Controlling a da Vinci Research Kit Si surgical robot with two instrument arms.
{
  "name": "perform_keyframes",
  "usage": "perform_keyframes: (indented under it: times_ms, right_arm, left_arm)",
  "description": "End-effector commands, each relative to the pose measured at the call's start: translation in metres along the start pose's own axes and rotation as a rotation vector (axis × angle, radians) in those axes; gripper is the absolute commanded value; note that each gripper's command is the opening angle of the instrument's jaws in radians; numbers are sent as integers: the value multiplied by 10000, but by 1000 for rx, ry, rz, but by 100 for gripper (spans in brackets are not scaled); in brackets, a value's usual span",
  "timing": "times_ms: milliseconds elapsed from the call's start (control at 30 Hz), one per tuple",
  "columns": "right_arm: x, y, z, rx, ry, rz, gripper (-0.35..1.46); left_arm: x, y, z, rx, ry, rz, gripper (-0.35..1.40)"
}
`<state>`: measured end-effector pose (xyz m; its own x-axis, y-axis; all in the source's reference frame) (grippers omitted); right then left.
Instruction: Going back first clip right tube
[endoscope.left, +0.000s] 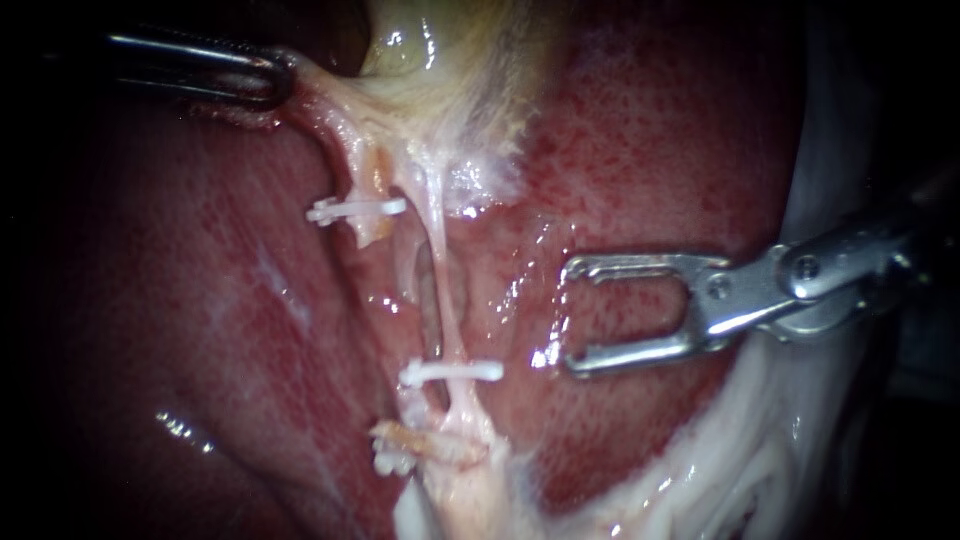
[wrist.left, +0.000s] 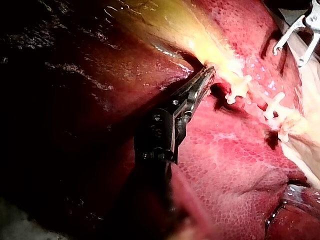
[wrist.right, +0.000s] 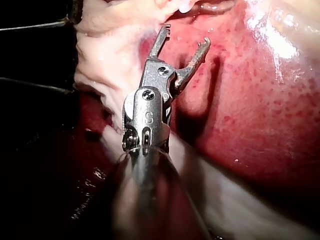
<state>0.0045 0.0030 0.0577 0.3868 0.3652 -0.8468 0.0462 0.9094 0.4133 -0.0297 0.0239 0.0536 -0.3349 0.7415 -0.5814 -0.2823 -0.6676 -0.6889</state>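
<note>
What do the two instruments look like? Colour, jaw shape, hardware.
Right instrument: bright silvery metal, with two long thin jaws ending in small hooked tips. Round screw heads sit at the pivot and a rounded metal wrist joint behind it. Left instrument: much darker and slimmer, tapering to narrow pointed jaws, with a boxy dark wrist housing behind. No cables show on either.
</note>
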Motion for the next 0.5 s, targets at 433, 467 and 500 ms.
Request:
perform_keyframes:
  times_ms: [433,467,500]
  right_arm:
    - [-1,-1,-2,1,1,-2,50]
    - [-1,-1,-2,1,1,-2,50]
    - [-1,-1,-2,1,1,-2,50]
  left_arm:
    - [-31,-1,60,-20,-27,22,-35]
    - [-31,-1,60,-20,-27,22,-35]
    - [-30,-1,59,-21,-27,22,-35]
